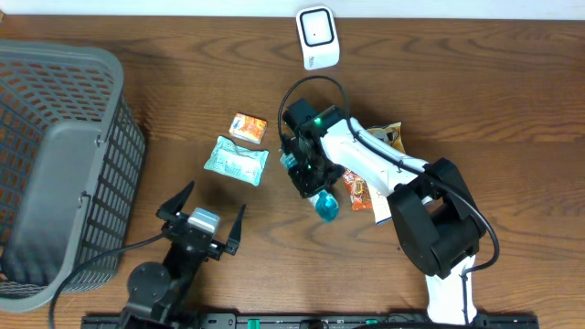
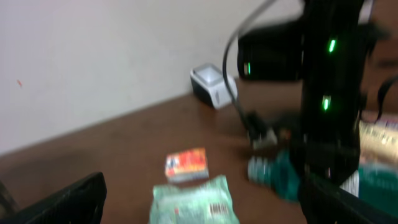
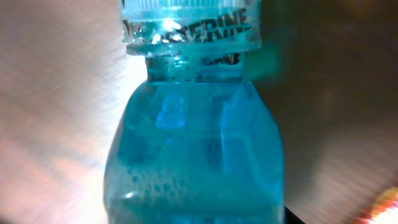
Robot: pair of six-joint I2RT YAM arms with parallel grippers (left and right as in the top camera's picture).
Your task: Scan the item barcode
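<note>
- The right gripper [image 1: 313,185] is narrowly closed on the blue bottle [image 1: 327,206]. The bottle's rounded end sticks out from under it at mid-table, towards the near edge.
- In the right wrist view the bottle [image 3: 193,155] fills the frame. The fingers themselves cannot be made out there.
- The left gripper [image 1: 217,196] stands wide open and holds nothing, well apart from the bottle, near the front edge.
- An orange snack packet [image 1: 358,190] lies just beside the bottle. The right arm covers part of it and of another packet [image 1: 393,137] behind.
- A green packet [image 1: 236,160] and a small orange box [image 1: 249,128] lie to the left, between the arm and the grey basket [image 1: 55,164].
- The white scanner [image 1: 317,37] stands at the far edge, nothing between it and the arm.
- The cap band's lettering reads "…STERINE", its start cut off.
- The left wrist view is blurred. The green packet [image 2: 194,200] shows a pale patch that may be a barcode.
</note>
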